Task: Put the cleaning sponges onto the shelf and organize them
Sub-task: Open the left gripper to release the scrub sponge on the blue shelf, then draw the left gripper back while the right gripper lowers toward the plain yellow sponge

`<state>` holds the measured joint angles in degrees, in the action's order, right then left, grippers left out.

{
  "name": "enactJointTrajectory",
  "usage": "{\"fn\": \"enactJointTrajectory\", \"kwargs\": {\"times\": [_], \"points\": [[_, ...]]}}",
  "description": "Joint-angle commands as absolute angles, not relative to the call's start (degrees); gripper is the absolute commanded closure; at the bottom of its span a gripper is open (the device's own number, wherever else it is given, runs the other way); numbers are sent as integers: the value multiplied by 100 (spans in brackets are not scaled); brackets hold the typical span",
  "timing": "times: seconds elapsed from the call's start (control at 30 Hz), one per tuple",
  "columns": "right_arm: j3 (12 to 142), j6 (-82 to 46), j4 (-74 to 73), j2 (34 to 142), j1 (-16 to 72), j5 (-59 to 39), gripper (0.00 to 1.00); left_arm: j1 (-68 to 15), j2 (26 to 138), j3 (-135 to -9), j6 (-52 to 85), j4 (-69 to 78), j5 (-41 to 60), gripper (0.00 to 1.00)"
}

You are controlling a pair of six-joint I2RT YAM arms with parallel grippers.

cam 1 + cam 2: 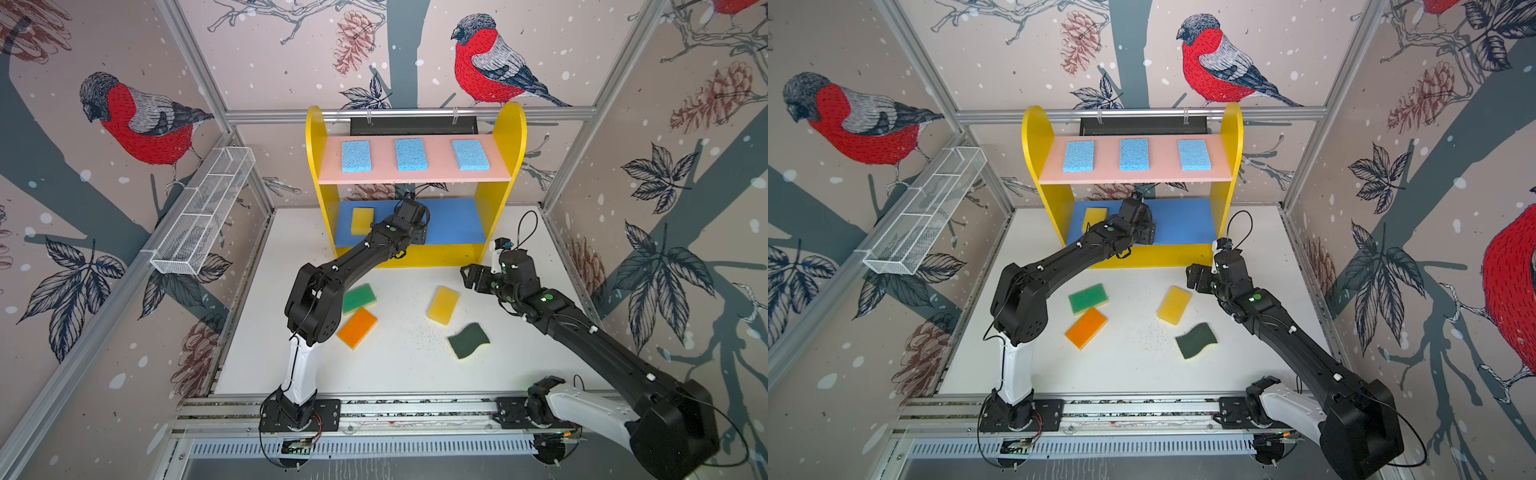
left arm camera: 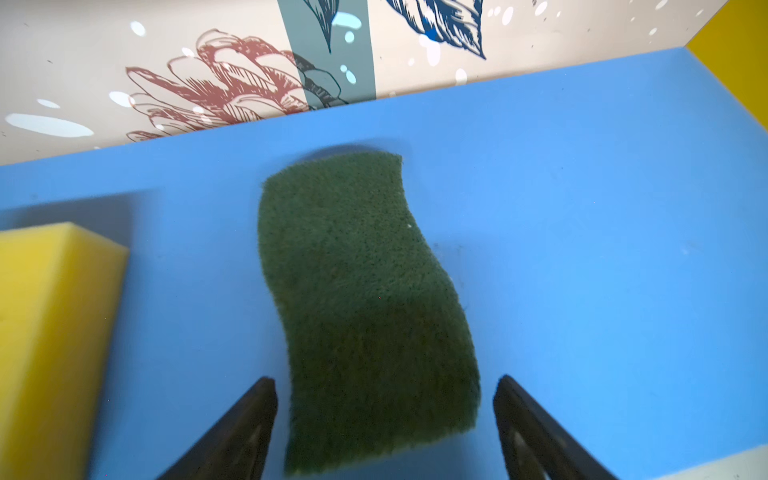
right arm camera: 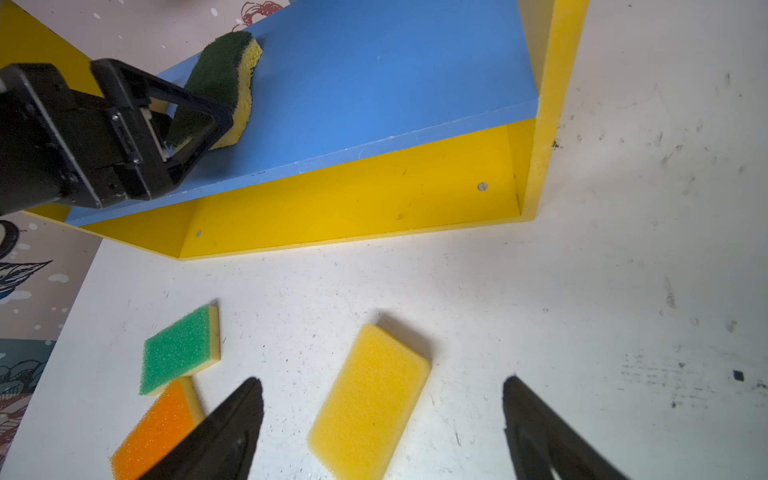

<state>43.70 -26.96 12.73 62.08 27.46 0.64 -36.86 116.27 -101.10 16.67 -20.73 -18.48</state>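
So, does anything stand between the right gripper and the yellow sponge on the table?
Nothing visible does. The right gripper is open and empty, and only bare table shows between it and the yellow sponge.

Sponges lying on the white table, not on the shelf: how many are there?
4. Green-topped sponge and orange-topped sponge side by side on the left, yellow block sponge in the middle, dark-green wavy scourer at front right. Others may be hidden from view.
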Motion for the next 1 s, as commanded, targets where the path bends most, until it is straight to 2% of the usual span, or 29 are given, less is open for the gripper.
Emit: {"fn": "enactJointTrajectory", "kwargs": {"times": [0.0,0.5,0.97], "points": [[4355,-2705,1268,6186,2753,145,10,-3683,11432,-9974,1680,-1954,-1952,17],[4290,-2979,1251,6134,2887,252,10,-3683,10100,-8613,1789,-1744,-2179,19],[4156,-3704,1303,6095,4138,1117,10,-3688,8446,-6901,2065,-2017,-2211,22]]}}
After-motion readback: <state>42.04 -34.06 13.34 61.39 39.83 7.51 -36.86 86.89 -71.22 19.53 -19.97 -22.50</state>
